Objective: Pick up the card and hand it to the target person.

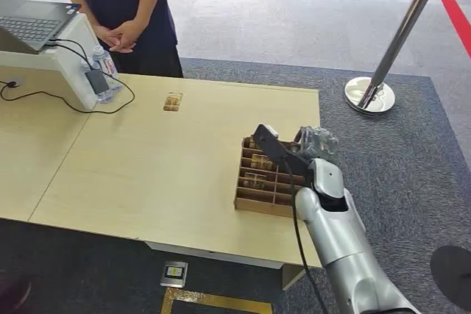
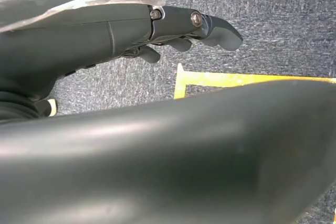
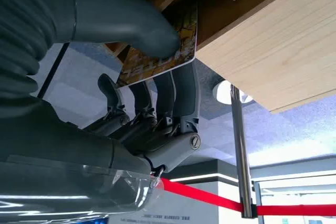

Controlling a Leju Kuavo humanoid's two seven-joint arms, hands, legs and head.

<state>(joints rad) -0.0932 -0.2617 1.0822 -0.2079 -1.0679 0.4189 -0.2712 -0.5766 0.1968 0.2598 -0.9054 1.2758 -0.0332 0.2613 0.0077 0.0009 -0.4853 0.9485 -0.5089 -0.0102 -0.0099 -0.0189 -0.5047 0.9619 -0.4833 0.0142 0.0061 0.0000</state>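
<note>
The right hand [image 1: 318,142] is at the far edge of the wooden compartment tray [image 1: 266,182], at about four o'clock on the tabletop [image 1: 166,167]. In the right wrist view the card [image 3: 166,51], printed in yellow and orange, is pinched between the thick thumb [image 3: 130,24] on one face and the dark fingers [image 3: 174,93] on the other, so the right hand is grasping the card just above the tray's dividers.

The person [image 1: 125,5] stands at about eleven o'clock beyond the tabletop, hands clasped in front. To do this step well, I judge the card should be lifted straight out until it is free of the dividers, then carried across with the pinch kept firm, since only one edge of the card seems to be held. Another card-like piece [image 1: 173,101] lies on the tabletop toward the person.

The left hand [image 2: 190,27] hangs over grey carpet, fingers lightly curled and holding nothing.
</note>
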